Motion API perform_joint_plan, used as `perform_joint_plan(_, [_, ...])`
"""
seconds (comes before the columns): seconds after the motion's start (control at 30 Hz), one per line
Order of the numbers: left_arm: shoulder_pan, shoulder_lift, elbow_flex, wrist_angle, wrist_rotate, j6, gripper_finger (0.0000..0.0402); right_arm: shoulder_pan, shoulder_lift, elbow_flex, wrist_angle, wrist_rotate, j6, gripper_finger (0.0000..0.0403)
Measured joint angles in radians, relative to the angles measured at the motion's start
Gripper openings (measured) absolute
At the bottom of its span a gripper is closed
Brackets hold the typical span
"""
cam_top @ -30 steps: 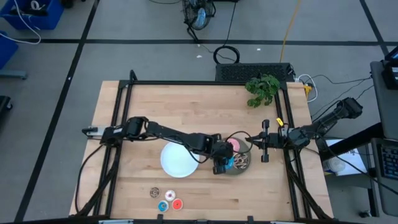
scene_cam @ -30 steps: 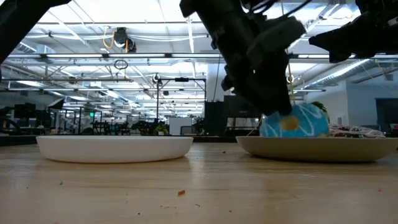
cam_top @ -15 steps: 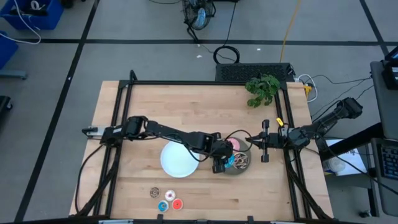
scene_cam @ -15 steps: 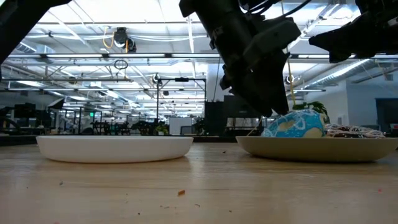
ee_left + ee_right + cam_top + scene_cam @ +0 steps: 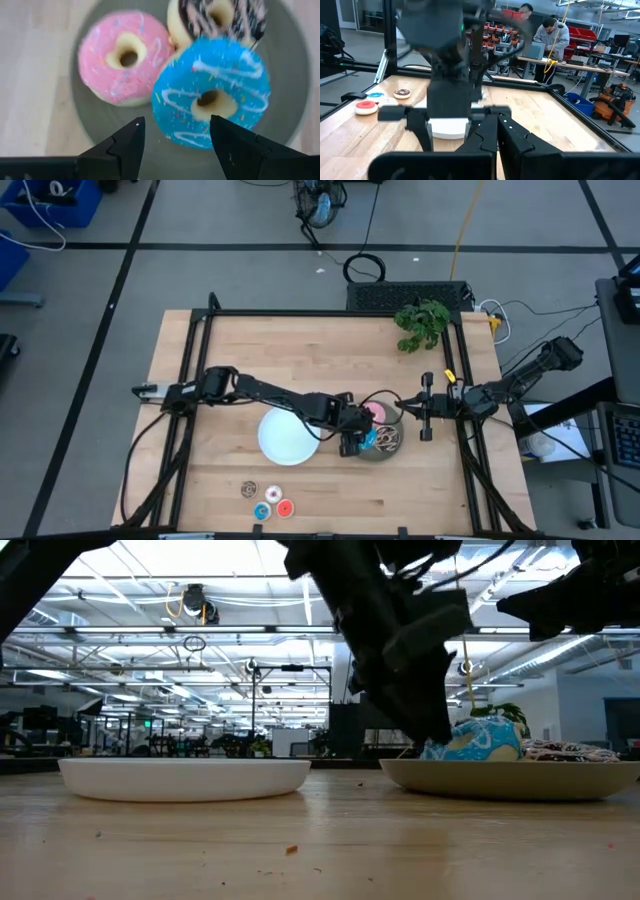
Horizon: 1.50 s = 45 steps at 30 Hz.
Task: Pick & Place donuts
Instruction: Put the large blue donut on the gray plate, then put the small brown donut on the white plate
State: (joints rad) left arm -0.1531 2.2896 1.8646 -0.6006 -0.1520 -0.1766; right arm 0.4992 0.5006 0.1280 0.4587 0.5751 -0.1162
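Note:
Three larger donuts lie on the grey plate (image 5: 399, 451): pink (image 5: 125, 57), dark brown drizzled (image 5: 217, 20) and blue sprinkled (image 5: 210, 100). The blue one rests tilted, leaning on the other two (image 5: 475, 740). My left gripper (image 5: 175, 145) hovers open just over the plate's left side (image 5: 352, 442), its fingers astride the blue donut's near edge. Several mini donuts (image 5: 267, 501) sit on the wood near the table's near edge. My right gripper (image 5: 425, 410) waits shut, right of the grey plate.
A white plate (image 5: 290, 437) lies directly left of the grey plate (image 5: 520, 778), under my left arm. A green plant (image 5: 422, 323) stands at the far right corner. The table's black frame rails run along its edges. People work at benches (image 5: 555, 35) beyond the table.
The blue sprinkled donut, which stood on edge in my left gripper over the grey plate, has been let go. It has tipped over and now lies tilted on the plate against the other donuts. My left gripper has drawn back slightly toward the table's left.

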Motion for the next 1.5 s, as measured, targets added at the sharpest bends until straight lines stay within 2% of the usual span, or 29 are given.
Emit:
perform_joint_plan(0.17, [0.018, 0.0, -0.047, 0.072, 0.029, -0.001, 0.0225, 0.0, 0.0, 0.0, 0.0, 0.0, 0.0, 0.0])
perform_joint_plan(0.67, [0.021, 0.0, -0.035, 0.081, 0.021, 0.011, 0.0225, 0.0, 0.0, 0.0, 0.0, 0.0, -0.002, 0.0])
perform_joint_plan(0.77, [0.02, -0.019, -0.035, 0.05, 0.022, 0.035, 0.0225, 0.0, 0.0, 0.0, 0.0, 0.0, -0.003, 0.0])
perform_joint_plan(0.93, [-0.001, -0.139, -0.035, -0.08, 0.046, 0.067, 0.0222, 0.0, 0.0, 0.0, -0.003, 0.0, -0.004, 0.0])
perform_joint_plan(1.03, [-0.037, -0.241, -0.034, -0.198, 0.016, 0.054, 0.0198, 0.0, 0.0, 0.0, -0.006, 0.0, -0.004, 0.0])
perform_joint_plan(1.17, [-0.116, -0.39, -0.046, -0.387, -0.067, 0.069, 0.0122, 0.0, 0.0, 0.0, -0.029, 0.0, -0.004, 0.0])
perform_joint_plan(1.23, [-0.157, -0.468, -0.094, -0.448, -0.094, 0.051, 0.0072, 0.0, 0.0, 0.0, -0.034, 0.0, 0.0, 0.0])
perform_joint_plan(1.33, [-0.207, -0.624, -0.26, -0.412, -0.062, 0.035, 0.0013, 0.0, 0.0, 0.0, -0.031, 0.0, 0.021, 0.0])
perform_joint_plan(1.43, [-0.252, -0.809, -0.499, -0.221, -0.039, 0.004, 0.0014, 0.0, 0.0, 0.0, -0.045, 0.0, 0.026, 0.0])
perform_joint_plan(1.5, [-0.285, -0.938, -0.675, -0.07, -0.061, -0.022, 0.0013, 0.0, 0.001, 0.0, -0.049, 0.0, 0.027, 0.0])
